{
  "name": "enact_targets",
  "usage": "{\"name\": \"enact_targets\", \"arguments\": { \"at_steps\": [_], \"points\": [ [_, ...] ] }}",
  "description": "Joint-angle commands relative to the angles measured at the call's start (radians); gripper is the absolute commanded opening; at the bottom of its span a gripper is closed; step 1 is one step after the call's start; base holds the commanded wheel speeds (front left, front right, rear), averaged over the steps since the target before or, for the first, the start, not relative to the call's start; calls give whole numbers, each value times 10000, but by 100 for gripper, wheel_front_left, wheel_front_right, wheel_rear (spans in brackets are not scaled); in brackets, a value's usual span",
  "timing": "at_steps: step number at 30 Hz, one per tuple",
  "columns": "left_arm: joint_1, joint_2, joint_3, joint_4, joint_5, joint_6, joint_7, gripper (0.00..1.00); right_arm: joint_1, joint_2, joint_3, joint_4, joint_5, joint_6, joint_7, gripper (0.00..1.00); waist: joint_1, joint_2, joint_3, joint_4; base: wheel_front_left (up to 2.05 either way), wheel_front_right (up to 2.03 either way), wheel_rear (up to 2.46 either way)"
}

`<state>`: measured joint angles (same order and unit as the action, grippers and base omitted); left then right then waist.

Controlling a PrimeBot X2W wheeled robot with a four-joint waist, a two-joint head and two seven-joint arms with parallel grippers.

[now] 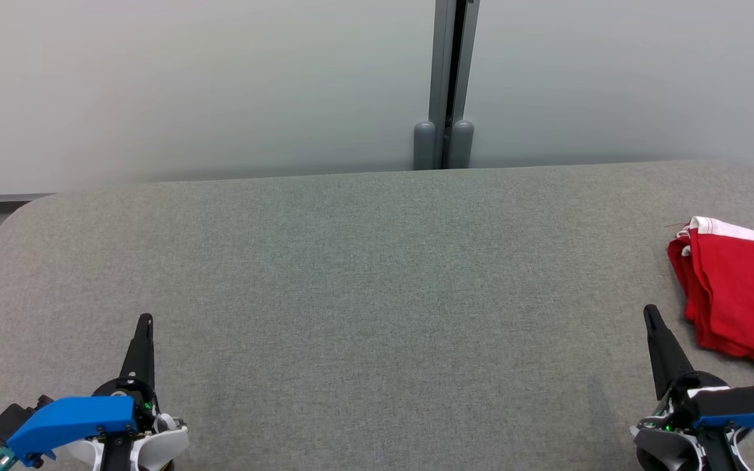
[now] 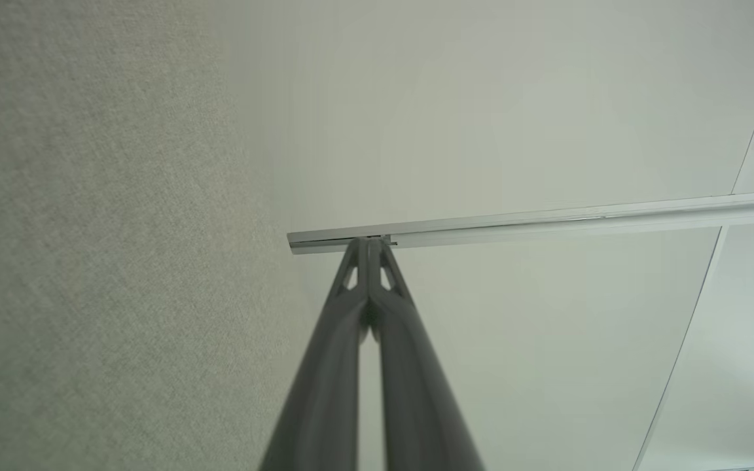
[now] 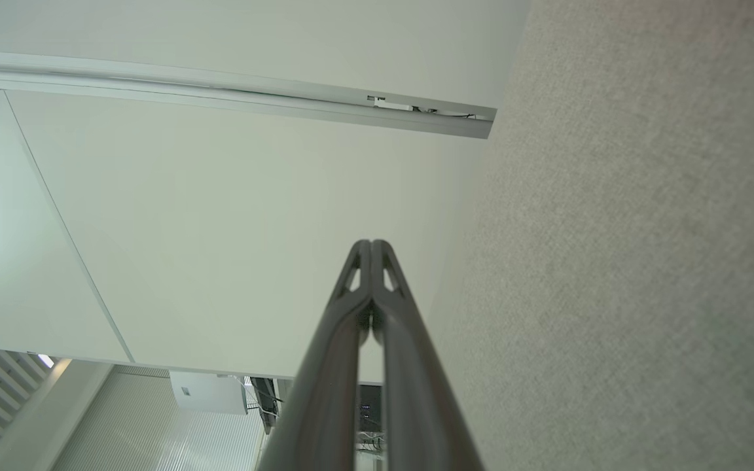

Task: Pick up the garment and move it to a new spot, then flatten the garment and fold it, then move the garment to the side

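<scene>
My left claw and right claw are both clenched on nothing over the grey table, and the folded red garment lies just right of my right claw.

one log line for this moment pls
garment: folded, right side of table | left gripper: shut, empty | right gripper: shut, empty

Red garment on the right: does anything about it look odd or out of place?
Nothing stands out. The red garment lies in neat layers at the right side of the grey table, beside the shut right gripper.
</scene>
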<state>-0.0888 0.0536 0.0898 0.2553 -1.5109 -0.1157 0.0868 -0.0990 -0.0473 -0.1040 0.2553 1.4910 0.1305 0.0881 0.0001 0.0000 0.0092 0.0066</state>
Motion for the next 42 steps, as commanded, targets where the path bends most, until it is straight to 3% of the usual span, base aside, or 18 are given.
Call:
{"name": "enact_targets", "arguments": {
  "at_steps": [1, 16, 42],
  "points": [
    [-182, -15, 94, -67, -139, -89, 56, 0, -136, -48, -36, -73, 190, 4, 67, 0, -1, 0, -4, -4, 0, 0, 0],
    [-267, -46, 285, -129, -1039, -201, 317, 0, -157, -53, -124, -127, 1255, 4, 292, 0, -1, 0, -60, -64, 0, 0, 0],
    [-251, -45, 280, -124, -1028, -181, 316, 0, -156, -51, -119, -124, 1233, 4, 295, 0, -1, 0, -61, -66, 0, 0, 0]
  ]
}}
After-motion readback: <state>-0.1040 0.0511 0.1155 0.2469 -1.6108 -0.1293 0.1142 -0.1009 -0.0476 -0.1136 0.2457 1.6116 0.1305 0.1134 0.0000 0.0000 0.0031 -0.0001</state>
